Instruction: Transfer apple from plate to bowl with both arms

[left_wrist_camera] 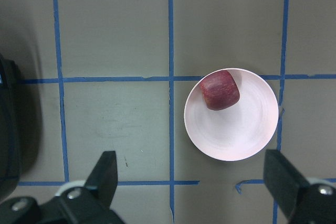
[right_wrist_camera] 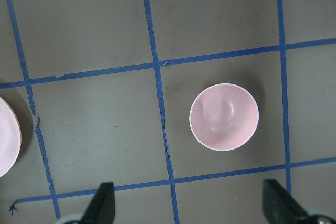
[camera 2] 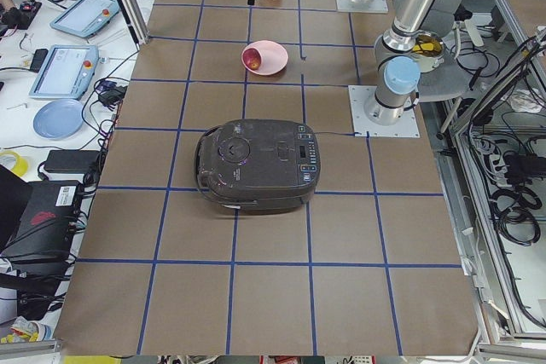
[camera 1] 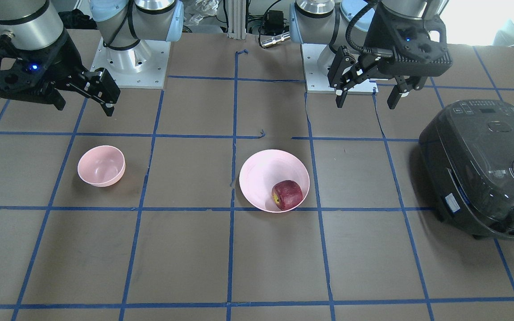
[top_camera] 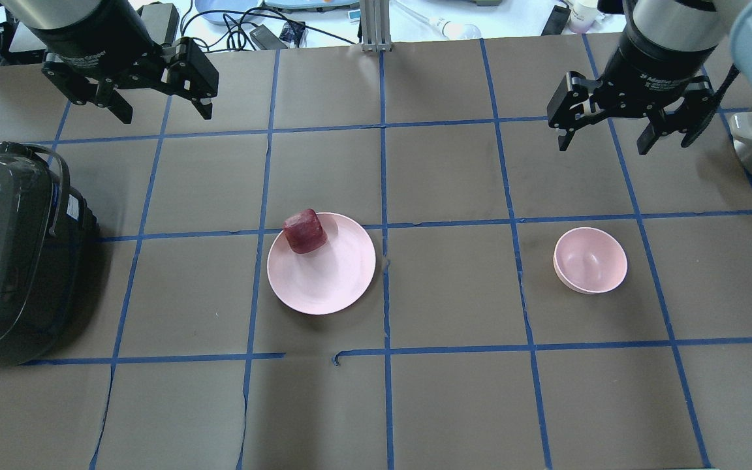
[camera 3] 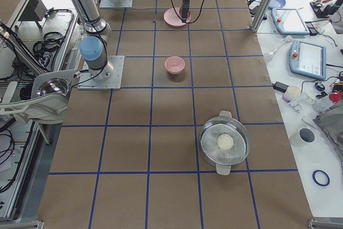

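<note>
step: reach, judged; left gripper (top_camera: pixel 166 115) should come down centred over the apple (top_camera: pixel 305 231), jaws clear of the plate (top_camera: pixel 324 281) rim
left gripper: spread wide, empty, high over the table
right gripper (top_camera: pixel 603 147): spread wide, empty, hanging beyond the bowl (top_camera: pixel 590 260)
apple: on plate, at its far-left edge
plate: apple only
bowl: empty, well apart from plate
cooker (top_camera: pixel 10 248): lid down, contents hidden

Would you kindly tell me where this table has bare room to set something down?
The stretch between the plate and the bowl is bare, and so is the narrower gap between the plate and the rice cooker. The cooker crowds the robot's left side.
</note>
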`<action>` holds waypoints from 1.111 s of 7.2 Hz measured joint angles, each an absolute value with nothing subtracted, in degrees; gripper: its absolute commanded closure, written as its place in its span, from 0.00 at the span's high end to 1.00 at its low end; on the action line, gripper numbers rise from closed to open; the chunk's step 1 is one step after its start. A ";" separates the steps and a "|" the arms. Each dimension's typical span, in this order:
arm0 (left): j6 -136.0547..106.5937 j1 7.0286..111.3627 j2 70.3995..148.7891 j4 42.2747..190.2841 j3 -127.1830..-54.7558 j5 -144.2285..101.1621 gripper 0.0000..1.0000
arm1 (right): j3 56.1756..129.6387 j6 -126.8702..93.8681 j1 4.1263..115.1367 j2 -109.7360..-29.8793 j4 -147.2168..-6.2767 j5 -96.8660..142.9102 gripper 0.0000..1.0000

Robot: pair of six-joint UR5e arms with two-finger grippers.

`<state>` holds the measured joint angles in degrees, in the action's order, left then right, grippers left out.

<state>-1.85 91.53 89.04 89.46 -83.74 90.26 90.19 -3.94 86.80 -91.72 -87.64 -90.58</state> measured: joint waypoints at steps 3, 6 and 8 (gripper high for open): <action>-1.77 91.44 88.95 89.41 -83.76 90.28 1.00 | 90.64 -4.27 86.89 -92.83 -87.11 -90.63 1.00; -1.83 91.44 88.94 89.39 -83.76 90.33 1.00 | 90.62 -4.31 86.84 -92.89 -87.10 -90.60 1.00; -1.90 91.56 88.95 89.36 -83.76 90.28 1.00 | 90.62 -4.31 86.84 -92.90 -87.06 -90.58 1.00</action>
